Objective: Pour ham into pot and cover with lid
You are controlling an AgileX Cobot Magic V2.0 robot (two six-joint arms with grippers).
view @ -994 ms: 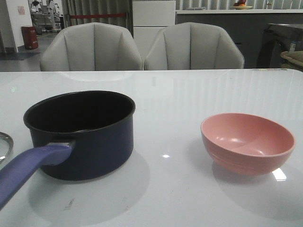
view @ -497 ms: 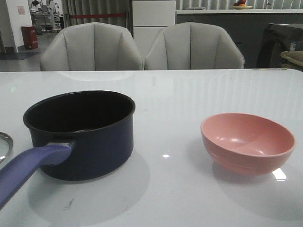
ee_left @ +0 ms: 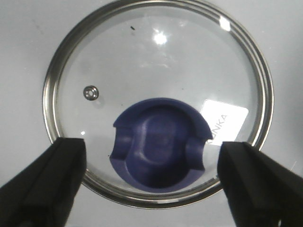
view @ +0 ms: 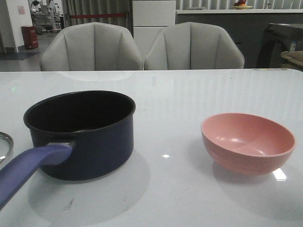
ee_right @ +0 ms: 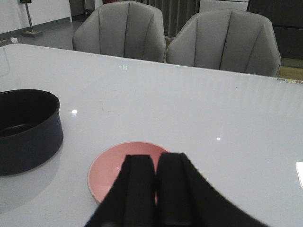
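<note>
The left end effector [ee_left: 151,184] is hovering wide open over the lid [ee_left: 157,101], which is lying left of the pot [view: 80,132]. The right end effector [ee_right: 154,189] is sitting closed, empty, on the near side of the bowl [view: 247,142]. No ham is showing, so covering now is risking an empty pot.
</note>
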